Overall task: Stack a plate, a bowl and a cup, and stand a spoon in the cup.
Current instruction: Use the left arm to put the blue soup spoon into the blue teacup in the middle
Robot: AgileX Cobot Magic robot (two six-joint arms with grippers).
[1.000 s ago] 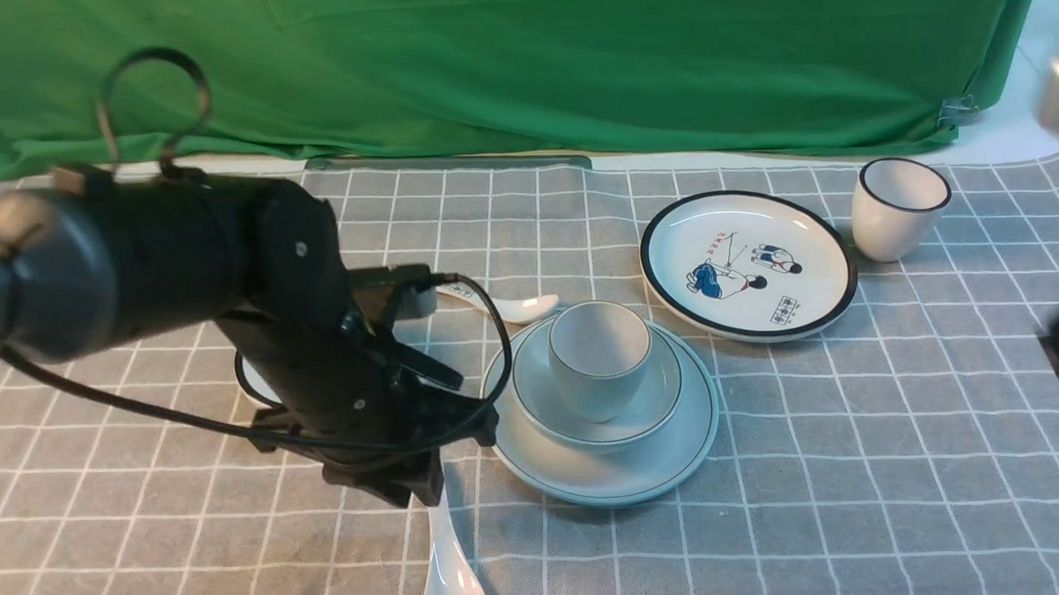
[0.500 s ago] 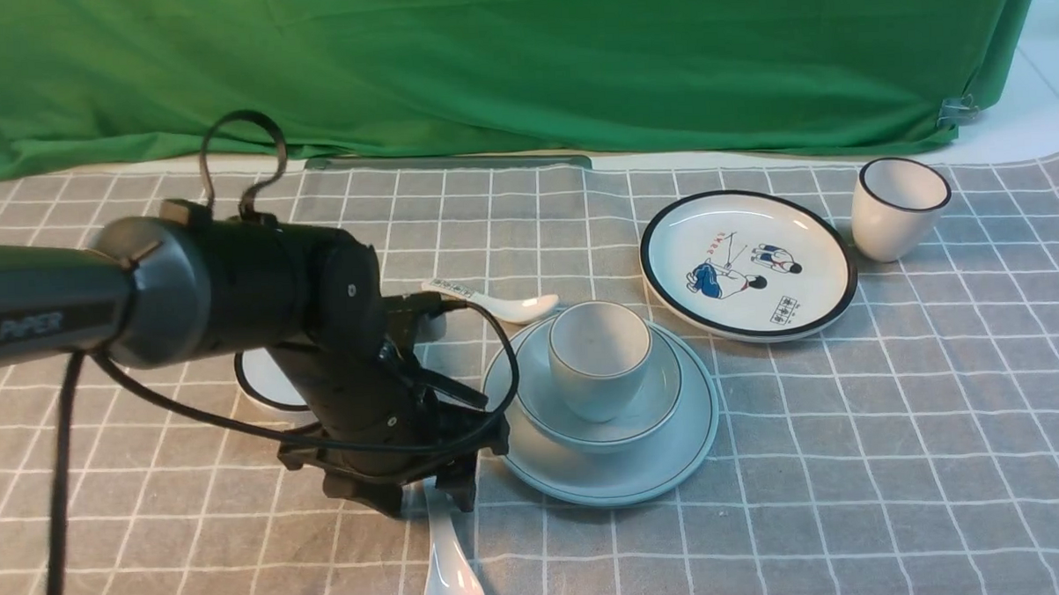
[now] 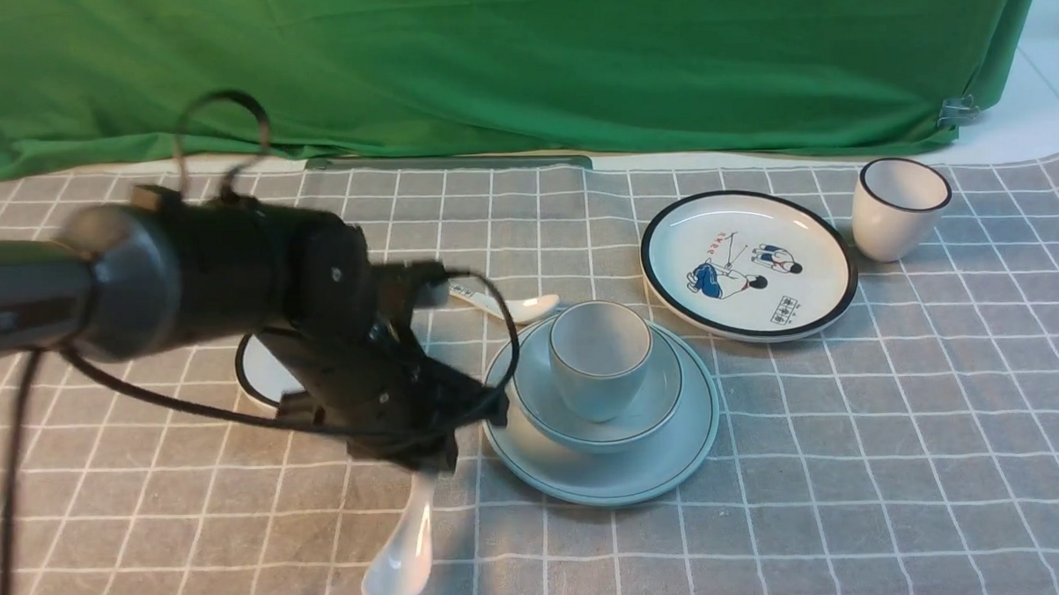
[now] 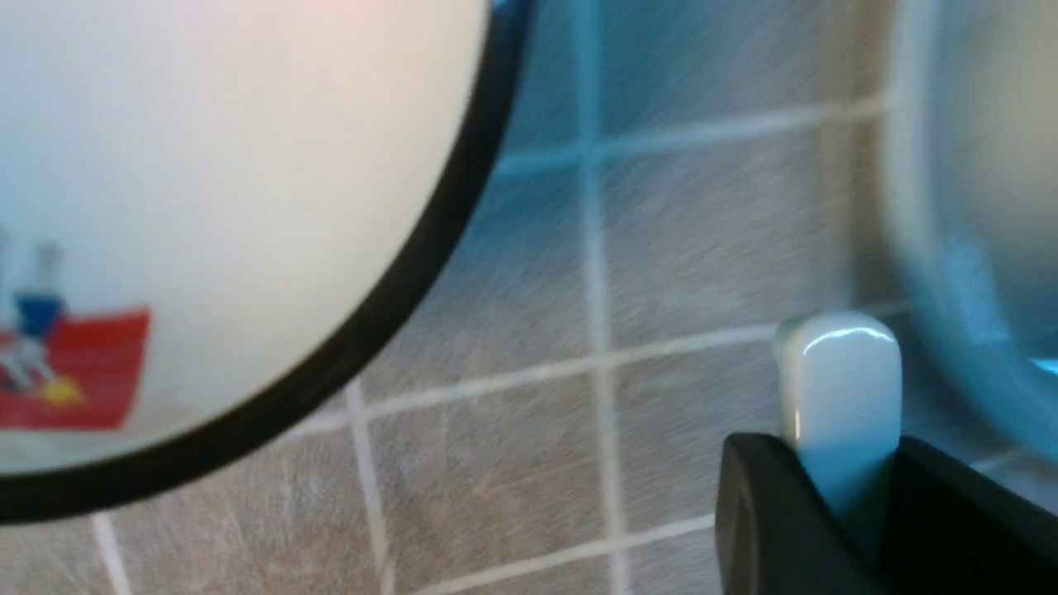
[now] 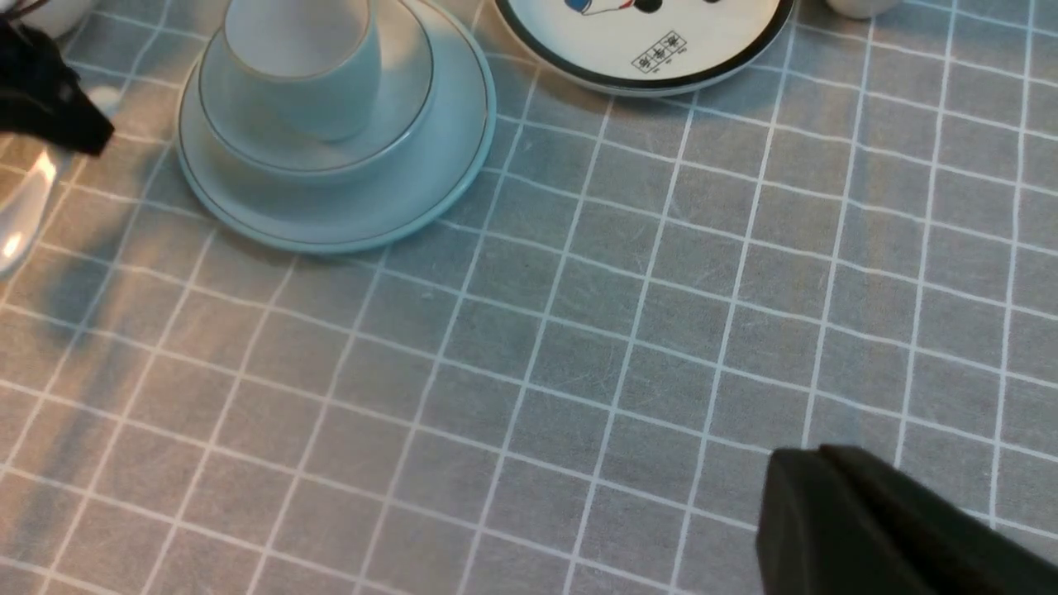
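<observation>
Newly lifted, glossy white spoon (image 3: 402,548) hangs tilted, clamped by left jaws; right unclear.

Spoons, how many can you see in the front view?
2. The plain white spoon is held by its handle in the left gripper, left of the plate. The patterned spoon lies on the cloth behind the plate. The arm might hide more.

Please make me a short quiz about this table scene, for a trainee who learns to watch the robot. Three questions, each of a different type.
1. True or false: the cup stands in the bowl, which sits on the plate.
2. The left gripper grips the spoon by its: A) scoop end, B) handle, C) neither, it is open.
3. Fill in: the cartoon plate has a ____ rim.
Key: 1 true; 2 B; 3 black.
</observation>
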